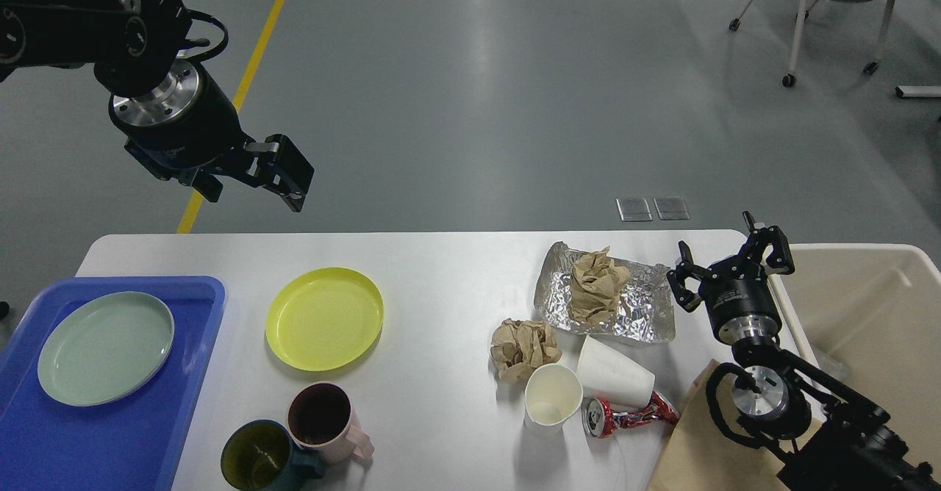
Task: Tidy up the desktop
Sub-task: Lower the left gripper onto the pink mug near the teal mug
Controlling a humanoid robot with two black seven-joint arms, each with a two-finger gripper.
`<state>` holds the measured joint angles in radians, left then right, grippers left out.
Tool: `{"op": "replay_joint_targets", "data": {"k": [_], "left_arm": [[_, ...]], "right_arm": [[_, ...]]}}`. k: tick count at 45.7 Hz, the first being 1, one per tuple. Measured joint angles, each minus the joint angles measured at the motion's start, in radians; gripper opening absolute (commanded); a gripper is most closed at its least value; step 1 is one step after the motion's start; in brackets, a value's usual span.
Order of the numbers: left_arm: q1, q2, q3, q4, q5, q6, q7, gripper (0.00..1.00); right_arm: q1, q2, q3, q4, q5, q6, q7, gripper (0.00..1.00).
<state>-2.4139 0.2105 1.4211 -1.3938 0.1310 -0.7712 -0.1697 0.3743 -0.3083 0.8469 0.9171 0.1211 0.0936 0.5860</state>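
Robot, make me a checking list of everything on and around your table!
Surface: white desktop, partly covered.
Job's things: yellow plate, pink mug and dark mug on it; green plate in blue tray.
Clutter: foil holding crumpled paper, second paper ball, two paper cups, crushed can.
Pincers: left pincer above the floor, state unclear; right pincer open.
Cables: nothing seen on the table.
Surroundings: cream bin, chair, yellow floor line.
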Motion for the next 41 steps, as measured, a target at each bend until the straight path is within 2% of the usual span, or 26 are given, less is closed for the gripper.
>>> {"op": "replay_joint_targets", "data": {"k": [8,13,19,22,27,41], "left_arm": [[-0.224,-0.157,0.088,-0.205,-0.213,-0.015,0.005,0.97],[-0.352,-0.196,0.117,-0.311,-0.306,-0.025,0.006,0.97],[-0.466,-0.206,0.123,-0.364,-0.36,-0.109,0.004,0.97],[-0.482,-0.208,0.125,-0.367,-0.37,-0.13,0.003,0.97],[-0.473,-0.21,0.127,-0.357,-0.372,-0.108,0.005,0.97],[-0.358,-0.173,0.131,-0.327,-0.366,-0.082,0.012,0.97]], "right_arm": [[0.0,0.0,0.0,0.0,0.0,0.0,0.0,1.0],[0.0,0.0,0.0,-0.001,0.0,0.0,0.0,1.0],[0.0,0.0,0.0,-0.001,0.0,0.0,0.0,1.0],[0.0,0.0,0.0,-0.001,0.0,0.0,0.0,1.0],[0.0,0.0,0.0,-0.001,0.0,0.0,0.0,1.0],[0.0,0.0,0.0,0.0,0.0,0.0,0.0,1.0]]}}
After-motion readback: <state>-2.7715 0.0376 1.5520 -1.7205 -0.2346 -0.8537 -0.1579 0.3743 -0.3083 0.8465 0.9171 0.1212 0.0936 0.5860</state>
